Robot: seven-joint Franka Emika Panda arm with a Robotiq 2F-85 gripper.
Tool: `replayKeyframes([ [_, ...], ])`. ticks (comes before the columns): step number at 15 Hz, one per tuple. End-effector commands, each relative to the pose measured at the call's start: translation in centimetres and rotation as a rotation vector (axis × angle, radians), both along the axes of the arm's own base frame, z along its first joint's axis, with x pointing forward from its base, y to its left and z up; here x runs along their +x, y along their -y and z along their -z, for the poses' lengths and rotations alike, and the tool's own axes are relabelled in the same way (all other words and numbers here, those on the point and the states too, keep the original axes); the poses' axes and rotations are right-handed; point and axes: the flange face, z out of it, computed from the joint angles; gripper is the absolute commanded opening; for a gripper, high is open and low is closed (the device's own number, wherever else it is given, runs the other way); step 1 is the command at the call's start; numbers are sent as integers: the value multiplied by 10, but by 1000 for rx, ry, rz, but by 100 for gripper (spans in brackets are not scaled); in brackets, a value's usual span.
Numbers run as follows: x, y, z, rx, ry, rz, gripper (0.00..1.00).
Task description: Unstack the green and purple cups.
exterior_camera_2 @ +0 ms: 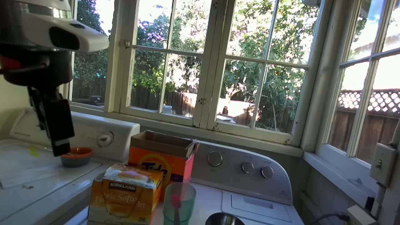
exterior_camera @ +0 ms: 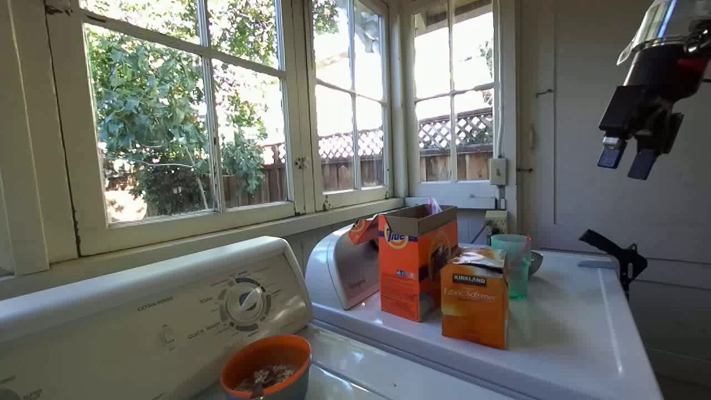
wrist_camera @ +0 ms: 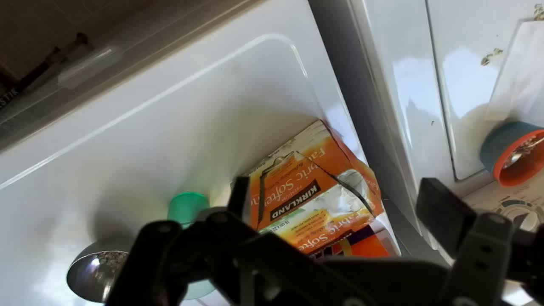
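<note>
The green cup stands on the white machine, just beside the fabric softener box; no purple cup that I can make out. Probably light, slick, springy plastic: clasp gently below the rim. The fingers are spread wide, holding nothing.

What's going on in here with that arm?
A robot arm is here to unstack cups, but it is handling nothing at this moment: its gripper hangs in the air, open and empty. A green cup stands on a white machine, with a softener box and a metal bowl beside it. Whether a purple cup is nested in the green one, I can't tell.
</note>
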Motion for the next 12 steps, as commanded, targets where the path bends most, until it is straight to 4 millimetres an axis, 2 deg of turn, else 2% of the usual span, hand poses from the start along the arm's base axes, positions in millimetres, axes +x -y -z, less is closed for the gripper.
replayKeyframes([
  [1, 0, 0, -1, 0, -1, 0, 100],
  [7, 0, 0, -1, 0, -1, 0, 100],
  [12, 6, -37, 1, -43, 7, -182, 100],
])
